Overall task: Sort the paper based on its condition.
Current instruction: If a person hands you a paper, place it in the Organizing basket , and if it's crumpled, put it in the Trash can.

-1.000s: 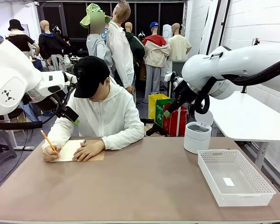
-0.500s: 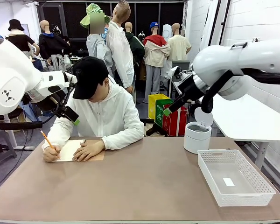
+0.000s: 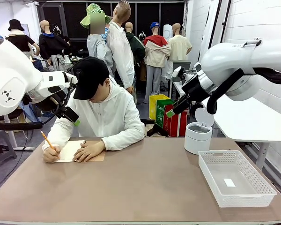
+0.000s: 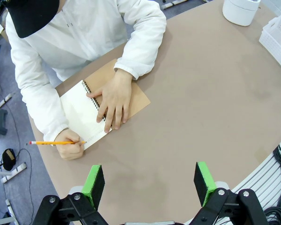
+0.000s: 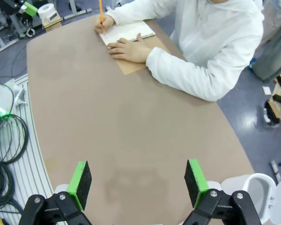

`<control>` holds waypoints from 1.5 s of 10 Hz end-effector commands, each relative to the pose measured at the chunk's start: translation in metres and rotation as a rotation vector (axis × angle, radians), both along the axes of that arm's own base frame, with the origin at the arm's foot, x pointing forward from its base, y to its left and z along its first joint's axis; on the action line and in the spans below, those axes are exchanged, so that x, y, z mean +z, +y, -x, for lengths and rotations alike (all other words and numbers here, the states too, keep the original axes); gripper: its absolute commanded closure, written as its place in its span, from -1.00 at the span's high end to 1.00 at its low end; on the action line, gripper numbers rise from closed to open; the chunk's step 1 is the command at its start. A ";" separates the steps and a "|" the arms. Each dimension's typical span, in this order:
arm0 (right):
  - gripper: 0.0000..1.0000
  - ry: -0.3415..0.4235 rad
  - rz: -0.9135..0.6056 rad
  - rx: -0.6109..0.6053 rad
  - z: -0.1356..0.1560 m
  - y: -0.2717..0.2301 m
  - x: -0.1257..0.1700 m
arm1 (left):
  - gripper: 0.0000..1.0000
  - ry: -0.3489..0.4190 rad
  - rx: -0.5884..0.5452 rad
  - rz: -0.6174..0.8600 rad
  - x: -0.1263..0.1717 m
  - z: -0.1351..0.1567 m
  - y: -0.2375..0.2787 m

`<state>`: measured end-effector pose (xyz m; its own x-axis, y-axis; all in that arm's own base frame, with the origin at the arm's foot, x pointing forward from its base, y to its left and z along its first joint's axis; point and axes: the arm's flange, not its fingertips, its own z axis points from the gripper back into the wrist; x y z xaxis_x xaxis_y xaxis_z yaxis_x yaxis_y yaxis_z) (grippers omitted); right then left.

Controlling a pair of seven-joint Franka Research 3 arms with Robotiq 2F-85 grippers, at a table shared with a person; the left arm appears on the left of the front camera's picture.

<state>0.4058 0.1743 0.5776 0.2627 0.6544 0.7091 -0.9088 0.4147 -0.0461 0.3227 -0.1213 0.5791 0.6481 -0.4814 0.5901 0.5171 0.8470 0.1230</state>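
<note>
As you see it from the front: both your arms hang above the table (image 3: 140,187), well clear of its top, and a person sits writing at the far side, left of centre
Left gripper (image 3: 74,119): at the left of the front view, just beside the person's shoulder; in your left wrist view (image 4: 149,185) its green pads stand wide apart with nothing between them
Right gripper (image 3: 171,112): right of centre in the front view, above the white bin (image 3: 197,136); in your right wrist view (image 5: 137,183) its jaws are spread wide over bare table
Paper (image 3: 69,150): a cream sheet under the person's hands, middle left of the front view; a spiral runs along one edge, and the sheet is bound, not loose
Paper against your left jaws: it lies left of centre in the left wrist view (image 4: 82,112), above the pad at the frame's left, well apart from both pads
Paper against your right jaws: it lies at the top of the right wrist view (image 5: 124,32), far up the frame from the gap, touching neither pad
Pencil hand (image 4: 71,149): holds an orange pencil (image 4: 56,142) at the paper's edge
Flat hand (image 4: 113,99): rests across the paper and the brown cover (image 4: 136,96)
Brown cover: lies flat on the table, showing past the paper on the flat hand's side
Basket (image 3: 210,176): white, lower right of the front view, a small white slip on its floor; the bin, lid up, stands just behind it
</note>
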 end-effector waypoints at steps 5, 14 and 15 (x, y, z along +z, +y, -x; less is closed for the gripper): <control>1.00 -0.001 0.001 -0.007 -0.002 0.001 -0.001 | 1.00 -0.002 0.001 0.006 0.000 0.000 0.001; 1.00 -0.001 0.001 -0.007 -0.002 0.001 -0.001 | 1.00 -0.002 0.001 0.006 0.000 0.000 0.001; 1.00 -0.001 0.001 -0.007 -0.002 0.001 -0.001 | 1.00 -0.002 0.001 0.006 0.000 0.000 0.001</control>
<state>0.4059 0.1746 0.5776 0.2625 0.6545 0.7090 -0.9088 0.4147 -0.0463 0.3227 -0.1213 0.5791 0.6481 -0.4814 0.5901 0.5171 0.8470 0.1230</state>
